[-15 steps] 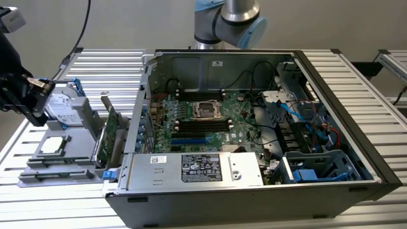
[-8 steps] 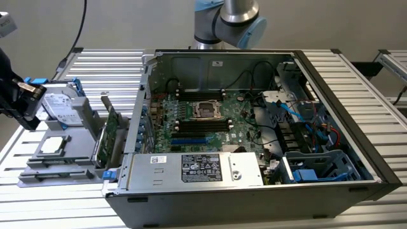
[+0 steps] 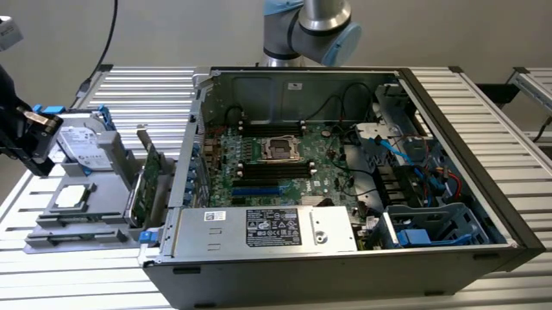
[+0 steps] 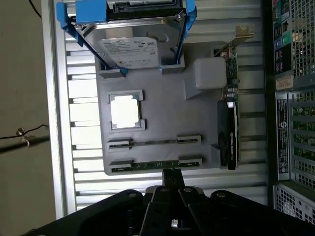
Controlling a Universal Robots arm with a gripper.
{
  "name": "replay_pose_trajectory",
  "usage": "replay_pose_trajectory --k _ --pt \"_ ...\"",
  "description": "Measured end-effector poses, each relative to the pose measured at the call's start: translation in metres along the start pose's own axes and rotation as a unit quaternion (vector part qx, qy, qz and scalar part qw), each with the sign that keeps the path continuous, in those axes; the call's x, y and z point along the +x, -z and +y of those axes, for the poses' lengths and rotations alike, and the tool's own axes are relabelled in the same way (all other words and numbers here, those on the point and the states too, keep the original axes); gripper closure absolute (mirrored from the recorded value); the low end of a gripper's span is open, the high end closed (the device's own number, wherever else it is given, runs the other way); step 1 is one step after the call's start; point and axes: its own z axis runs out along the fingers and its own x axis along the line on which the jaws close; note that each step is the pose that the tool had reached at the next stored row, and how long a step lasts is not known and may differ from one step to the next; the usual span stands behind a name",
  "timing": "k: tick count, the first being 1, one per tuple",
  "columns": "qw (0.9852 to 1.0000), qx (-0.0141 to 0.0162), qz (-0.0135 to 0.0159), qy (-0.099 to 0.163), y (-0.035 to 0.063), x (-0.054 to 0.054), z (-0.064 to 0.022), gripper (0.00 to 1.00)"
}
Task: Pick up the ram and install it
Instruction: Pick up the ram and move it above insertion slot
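While the gripper (image 4: 171,173) has its fingers (image 4: 167,181) pressed together with nothing between them, their shared tip sits well above the ram (image 4: 147,166). It does not touch the stick. The ram lies directly ahead of the fingertips, standing on edge between two grey clips (image 4: 190,161) of the parts tray (image 4: 162,123). That probably keeps its thin upper edge free for a pinch. Seen edge-on, it shows only a green strip, with its chips and label out of sight.

Just beyond is a second pair of clips (image 4: 153,142) with a thin line between them. I cannot say if a stick sits there. Farther ahead a processor chip (image 4: 125,110) lies flat in a square seat, and farthest is the hard drive (image 4: 133,46) in its blue caddy (image 4: 88,10), cut off by the frame. Off to one side of the fingers an expansion card (image 4: 229,128) stands upright in the tray.

The gripper's dark body covers the tray's nearest rim. In the exterior view the open computer case (image 3: 457,194) lies well apart, its black memory slots (image 3: 274,169) facing up, seemingly ready for the stick.
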Motion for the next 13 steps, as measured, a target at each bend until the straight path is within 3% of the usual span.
replay_pose_trajectory --k 7,13 --pt "1.0 0.0001 0.0004 0.001 -0.0005 0.0001 0.0 0.89" --pt "0.9986 0.0 0.0032 0.053 -0.0041 0.0001 -0.0002 0.89"
